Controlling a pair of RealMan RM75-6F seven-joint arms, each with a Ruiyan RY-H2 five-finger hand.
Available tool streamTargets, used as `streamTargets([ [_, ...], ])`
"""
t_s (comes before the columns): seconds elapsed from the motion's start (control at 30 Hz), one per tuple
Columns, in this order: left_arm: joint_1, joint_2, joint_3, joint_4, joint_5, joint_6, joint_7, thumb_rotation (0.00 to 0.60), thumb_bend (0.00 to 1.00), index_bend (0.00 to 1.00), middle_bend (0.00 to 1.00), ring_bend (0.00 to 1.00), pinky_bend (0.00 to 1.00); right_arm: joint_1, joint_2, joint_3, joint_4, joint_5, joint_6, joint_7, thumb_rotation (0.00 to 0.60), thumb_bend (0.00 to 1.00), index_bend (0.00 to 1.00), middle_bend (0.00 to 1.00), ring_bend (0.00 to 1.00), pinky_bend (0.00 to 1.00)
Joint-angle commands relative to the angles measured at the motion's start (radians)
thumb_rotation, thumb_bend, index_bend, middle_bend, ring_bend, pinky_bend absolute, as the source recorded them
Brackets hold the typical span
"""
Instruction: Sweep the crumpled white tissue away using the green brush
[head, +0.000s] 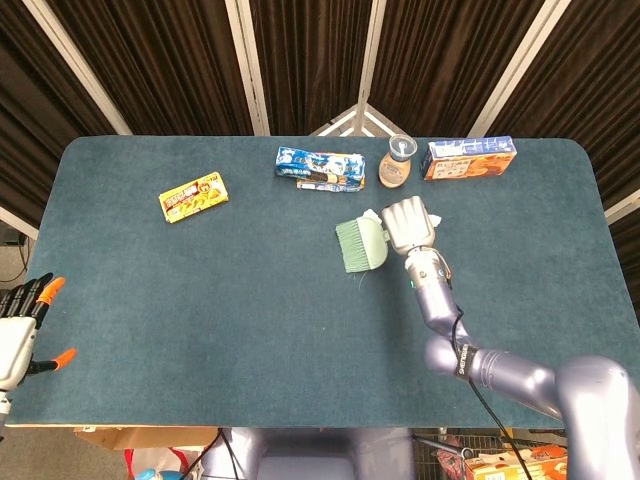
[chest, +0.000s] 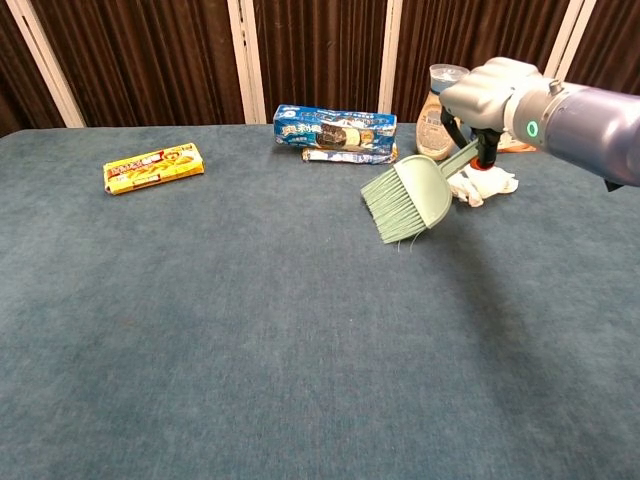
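Crumpled white tissue (head: 371, 214) peeks out just behind the right hand (head: 405, 222) in the head view, near the back of the blue desk (head: 250, 320). That hand grips the handle of one green brush (head: 361, 246), bristles pointing to the left. Along the back edge lie one blue cookie pack (head: 319, 167), one bottle (head: 396, 163) and one orange carton (head: 468, 158); one yellow snack box (head: 193, 196) sits apart toward the left. The left hand (head: 20, 325), fingers spread and holding nothing, hangs off the desk's left front corner. Wide bare desk stretches across the front and left.

From the chest view, the right hand (chest: 490, 90) holds the brush (chest: 405, 198) tilted, bristles down and leftward, raised over the desk (chest: 250, 350). The tissue (chest: 483, 183) lies just right of the brush head, below the hand, close to the bottle (chest: 436, 112). The cookie pack (chest: 334, 132) and the snack box (chest: 153, 167) lie further left, with open surface across the whole foreground.
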Motion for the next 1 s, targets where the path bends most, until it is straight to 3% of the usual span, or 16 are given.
streamTargets([
  [0.03,-0.002,0.001,0.000,-0.002,-0.003,-0.004,0.000,0.600,0.05,0.00,0.00,0.00,0.00,0.017,-0.029,-0.019,0.097,-0.002,-0.033,0.008,0.600,0.64,0.83,0.94,0.99,0.95],
  [0.37,-0.001,0.006,0.002,-0.010,-0.002,-0.005,-0.004,0.600,0.05,0.00,0.00,0.00,0.00,-0.001,0.011,-0.030,0.222,0.006,-0.012,-0.011,0.600,0.64,0.83,0.94,0.99,0.95],
  [0.67,0.003,0.009,0.006,-0.014,0.013,0.007,-0.009,0.600,0.05,0.00,0.00,0.00,0.00,-0.054,0.107,-0.051,0.189,0.028,0.051,-0.072,0.600,0.64,0.83,0.94,0.99,0.95],
  [0.9,0.005,0.011,0.007,-0.013,0.020,0.014,-0.020,0.600,0.05,0.00,0.00,0.00,0.00,-0.127,0.255,-0.056,-0.022,-0.021,0.131,-0.010,0.600,0.64,0.83,0.94,0.99,0.95],
  [1.0,0.005,0.011,0.008,-0.014,0.023,0.015,-0.022,0.600,0.05,0.00,0.00,0.00,0.00,-0.169,0.325,-0.053,-0.167,-0.071,0.177,0.064,0.600,0.64,0.83,0.94,0.99,0.95],
])
